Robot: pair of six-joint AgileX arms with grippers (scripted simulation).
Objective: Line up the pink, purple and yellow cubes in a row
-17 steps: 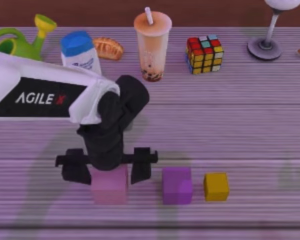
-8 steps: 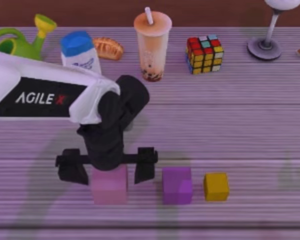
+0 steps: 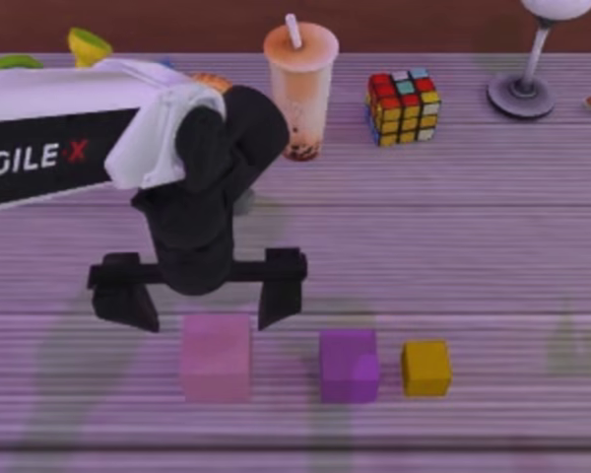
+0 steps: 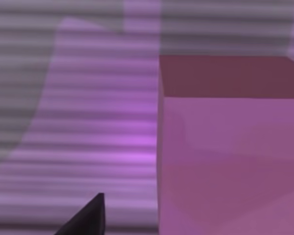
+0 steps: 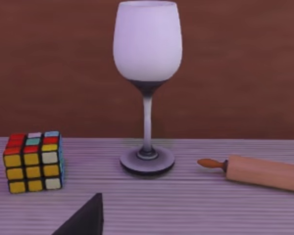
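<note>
Rising off the large pale pink cube (image 3: 216,357), left tool (image 3: 199,303) released, fingers spread; violet cube (image 3: 349,366) and mustard-yellow cube (image 3: 426,368) unmoved on the surface.

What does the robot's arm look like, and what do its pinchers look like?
The left arm is white with a black panel reading AGILEX in white letters, the X red. Its wrist is a rounded black block. The left gripper is a black crossbar with two chunky black fingers. The right arm shows only a dark fingertip in its own wrist view.
</note>
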